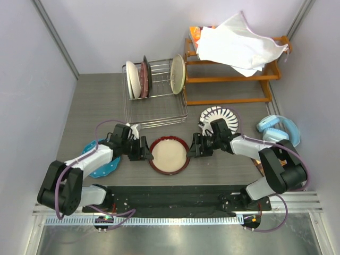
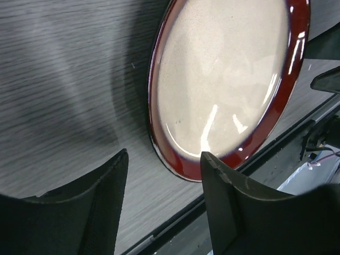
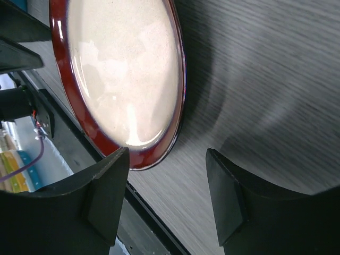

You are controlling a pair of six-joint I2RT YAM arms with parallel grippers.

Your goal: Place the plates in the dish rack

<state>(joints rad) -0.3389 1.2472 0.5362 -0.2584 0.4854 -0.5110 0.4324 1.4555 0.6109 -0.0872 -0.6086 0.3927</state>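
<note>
Two claws are flanking the red-rimmed cream plate [image 1: 169,154], which is lying flat on the grey wood-grain table [image 1: 95,101], in front of the silver wire dish rack [image 1: 159,112]. The left claw [image 1: 142,150] and right claw [image 1: 195,144] are both gaping, holding nothing. Glossy, rigid, probably slippery and breakable, the round plate is calling for a pinch at its raised rim.

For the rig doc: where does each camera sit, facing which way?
Top external: above, behind the bases, looking down on the table; both arms show.
Left wrist: on that wrist, facing past the left gripper at the red-rimmed plate.
Right wrist: on that wrist, past the right gripper at the plate's other edge.
Shared: all three see the plate.
</note>
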